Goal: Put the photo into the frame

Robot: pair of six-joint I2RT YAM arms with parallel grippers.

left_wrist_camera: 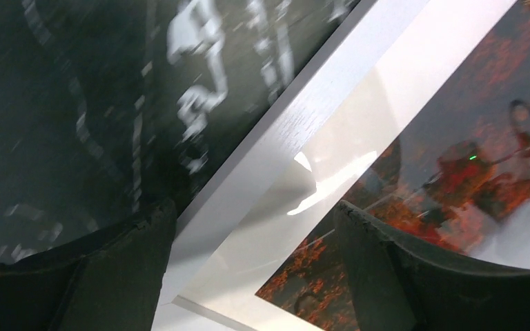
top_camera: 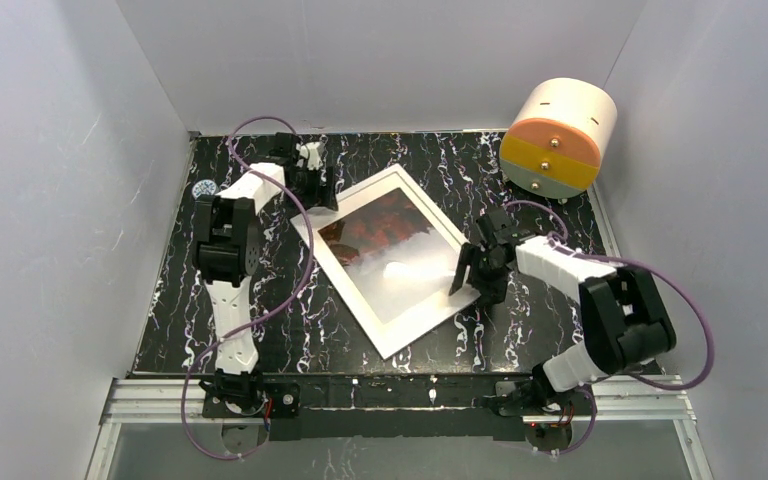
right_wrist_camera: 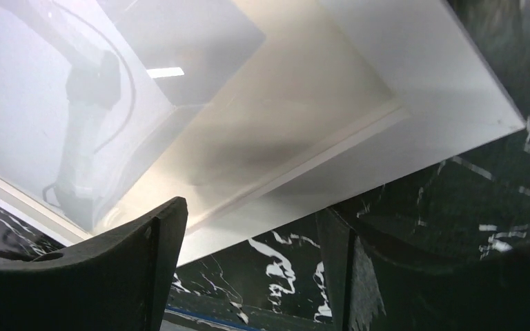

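— So, how do the arms sit?
— Left gripper [top_camera: 315, 185] reaches to the frame's [top_camera: 352, 283] far-left corner, fingers spread, the rim between them. Right gripper [top_camera: 475, 268] stands by the frame's right corner, also spread, holding nothing.
— And the photo [top_camera: 390, 240]?
— Inside the frame, lying flat. Worktop [top_camera: 280, 340] shows on every side of the frame.
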